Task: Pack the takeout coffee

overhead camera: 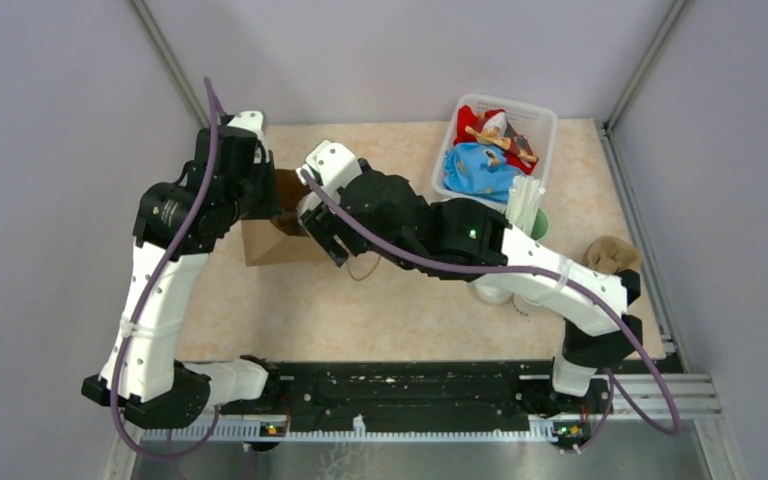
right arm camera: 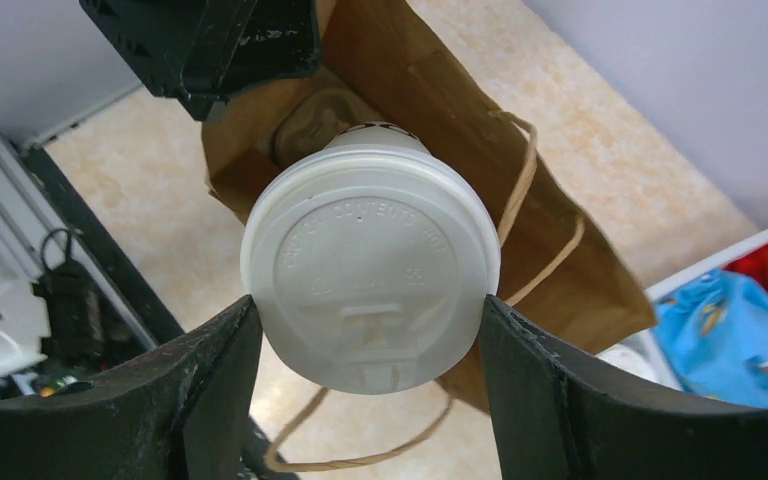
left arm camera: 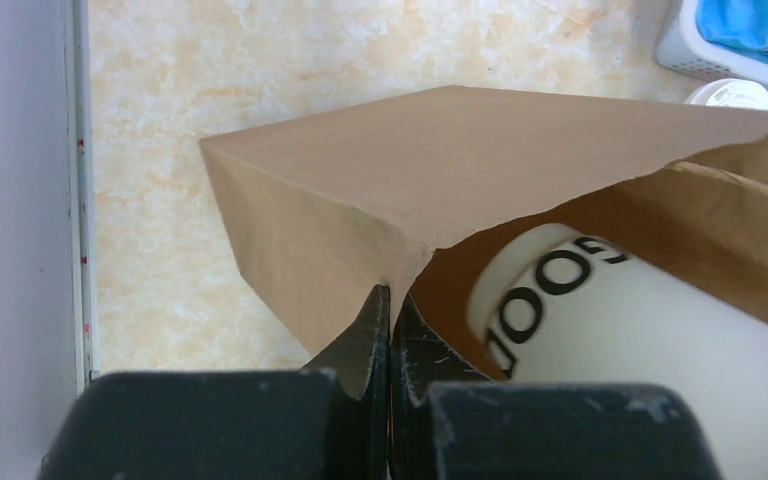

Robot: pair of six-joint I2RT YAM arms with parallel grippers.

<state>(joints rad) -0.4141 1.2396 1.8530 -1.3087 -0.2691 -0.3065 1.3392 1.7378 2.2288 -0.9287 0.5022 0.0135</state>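
Both hands are busy. The right hand [right arm camera: 368, 310] holds the takeout coffee [right arm camera: 370, 240], fingers spread wide on either side of its white lid. The cup's base is pushed into the open mouth of a brown paper bag [right arm camera: 570, 270]. The left hand [left arm camera: 390, 320] is pinched tight on the bag's upper edge. Only the left wrist view shows the black lettering on the cup's side. Only the right wrist view shows the lid face-on, with its raised print. From overhead the arms cover the cup, and the bag's open mouth and front side show between and below the grippers. I count more than one lettered cup, one bag and one white basket [overhead camera: 545, 120], which holds red and blue cloth.
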